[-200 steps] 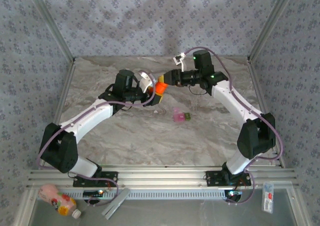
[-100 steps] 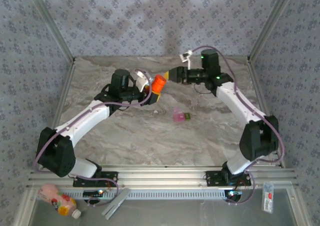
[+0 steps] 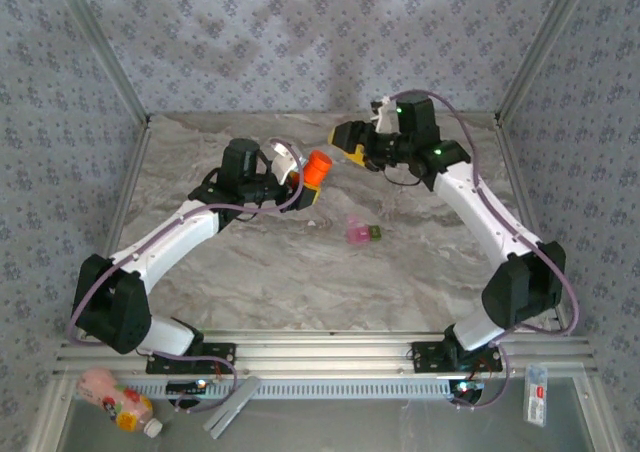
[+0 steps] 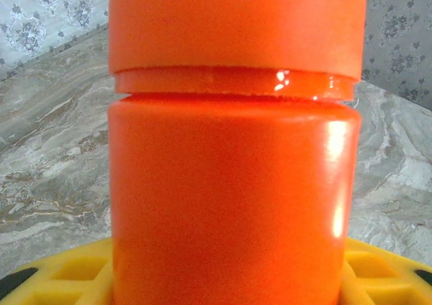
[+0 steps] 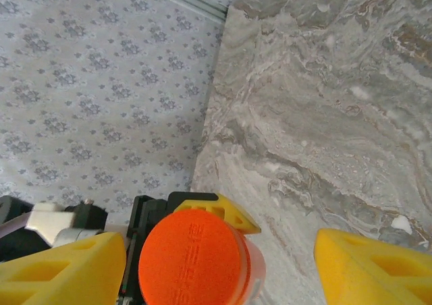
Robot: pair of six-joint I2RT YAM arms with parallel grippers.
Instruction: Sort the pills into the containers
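My right fingers (image 5: 368,268) have just let go of the cap (image 5: 192,254) and backed off; they now stand released, wide apart. My left fingers (image 4: 388,278) stay clenched on the orange pill bottle (image 3: 317,168), held above the table (image 3: 260,262). The cap is still on, so I reckon it needs another twist. The pill case (image 3: 362,233) lies mid-table, well apart.

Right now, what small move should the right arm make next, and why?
Probably ease the right gripper forward and close its jaws on the cap. The cap sits on the orange bottle, which the left gripper holds, and the right jaws stand open facing it, not touching.
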